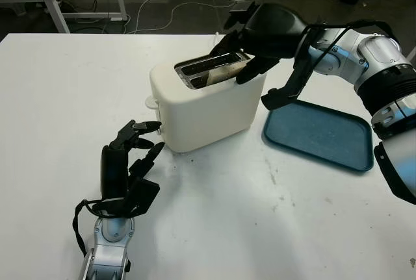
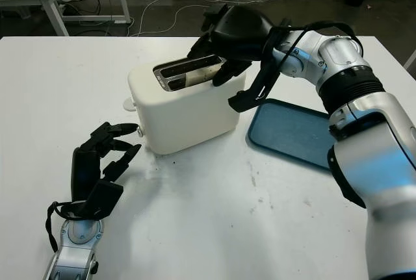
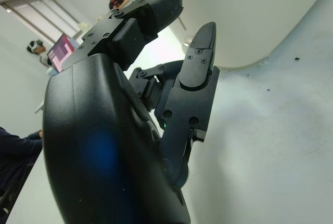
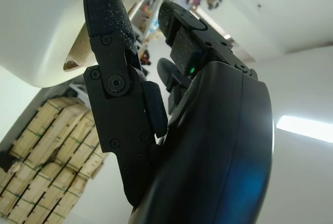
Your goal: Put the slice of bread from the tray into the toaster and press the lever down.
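The right hand (image 1: 244, 59) is up over the far end of the toaster (image 1: 207, 101), fingers open and no longer holding the slice of bread (image 1: 224, 70), which sits tilted and only partly down in the near slot. If it stays leaning like that, I'd expect it to jam on the slot edge or tip out. The blue tray (image 1: 320, 135) lies beside the toaster. The left hand (image 1: 130, 160) hovers open over the worktop (image 1: 58, 111), near the lever (image 1: 151, 102); pressing early could catch the unseated bread.
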### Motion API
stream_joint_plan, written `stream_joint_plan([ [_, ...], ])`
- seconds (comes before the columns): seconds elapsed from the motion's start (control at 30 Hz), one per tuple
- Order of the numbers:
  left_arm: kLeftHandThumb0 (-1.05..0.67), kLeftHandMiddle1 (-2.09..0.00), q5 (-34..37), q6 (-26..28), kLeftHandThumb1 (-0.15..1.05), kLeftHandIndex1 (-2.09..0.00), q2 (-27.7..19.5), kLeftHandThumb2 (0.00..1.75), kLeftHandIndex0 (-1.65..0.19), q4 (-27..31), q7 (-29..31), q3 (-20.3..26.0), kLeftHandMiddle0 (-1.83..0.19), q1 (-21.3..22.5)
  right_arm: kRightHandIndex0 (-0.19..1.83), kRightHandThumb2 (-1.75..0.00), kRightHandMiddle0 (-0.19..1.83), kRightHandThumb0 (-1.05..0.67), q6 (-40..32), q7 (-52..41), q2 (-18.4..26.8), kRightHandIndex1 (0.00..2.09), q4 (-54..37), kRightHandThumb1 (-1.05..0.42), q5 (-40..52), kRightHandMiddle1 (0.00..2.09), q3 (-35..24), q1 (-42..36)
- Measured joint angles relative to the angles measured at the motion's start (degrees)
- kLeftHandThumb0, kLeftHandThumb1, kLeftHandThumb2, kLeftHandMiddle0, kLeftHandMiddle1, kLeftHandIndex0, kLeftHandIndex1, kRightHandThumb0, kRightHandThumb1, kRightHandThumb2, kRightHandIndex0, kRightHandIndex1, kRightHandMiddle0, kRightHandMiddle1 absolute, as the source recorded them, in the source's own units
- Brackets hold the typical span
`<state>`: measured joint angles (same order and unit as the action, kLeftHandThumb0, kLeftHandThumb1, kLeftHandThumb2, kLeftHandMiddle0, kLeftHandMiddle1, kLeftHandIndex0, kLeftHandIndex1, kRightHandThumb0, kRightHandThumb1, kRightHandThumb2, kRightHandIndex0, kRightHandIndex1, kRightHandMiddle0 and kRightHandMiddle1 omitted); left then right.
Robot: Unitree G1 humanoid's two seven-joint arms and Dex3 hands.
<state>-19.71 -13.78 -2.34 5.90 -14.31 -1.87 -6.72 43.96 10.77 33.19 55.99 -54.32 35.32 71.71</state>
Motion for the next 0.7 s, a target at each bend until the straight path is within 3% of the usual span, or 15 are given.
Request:
stream_joint_plan([
  [0.17,-0.22,-1.25,0.0,0.0,0.92,-0.69,0.0,0.14,-0.65,0.0,0.0,0.0,-0.59,0.0,0.28,0.00,0.62,-0.72,0.3,2.2,0.4,0.60,1.2,-0.81,3.5,0.01,-4.0,-0.8],
  [0.27,-0.21,-1.24,0.0,0.0,0.92,-0.69,-0.2,0.14,-0.65,0.1,0.0,0.1,-0.58,0.0,0.40,-0.01,0.66,-0.62,2.3,1.5,0.4,0.51,2.3,-0.86,12.5,0.01,-10.3,-3.1],
  [0.33,-0.20,-1.25,0.0,0.0,0.92,-0.68,-0.5,0.13,-0.64,0.2,0.0,0.4,-0.60,0.0,0.55,-0.02,0.75,-0.64,4.1,0.0,0.4,0.56,2.2,-0.88,19.1,0.05,-14.4,-6.4],
  [0.5,-0.19,-1.28,0.2,-0.2,0.92,-0.69,-1.8,0.11,-0.65,1.6,0.3,1.8,-0.61,0.2,0.74,0.00,0.85,-0.52,6.4,-6.6,-0.1,0.58,-2.2,-0.87,34.8,0.07,-23.0,-20.7],
  [0.7,-0.18,-1.31,0.3,-0.3,0.92,-0.71,-4.0,0.09,-0.66,4.1,1.6,3.4,-0.58,1.1,0.91,-0.01,0.89,-0.48,2.1,-15.2,-2.8,0.30,-18.5,-0.91,50.7,0.02,-30.8,-42.0],
])
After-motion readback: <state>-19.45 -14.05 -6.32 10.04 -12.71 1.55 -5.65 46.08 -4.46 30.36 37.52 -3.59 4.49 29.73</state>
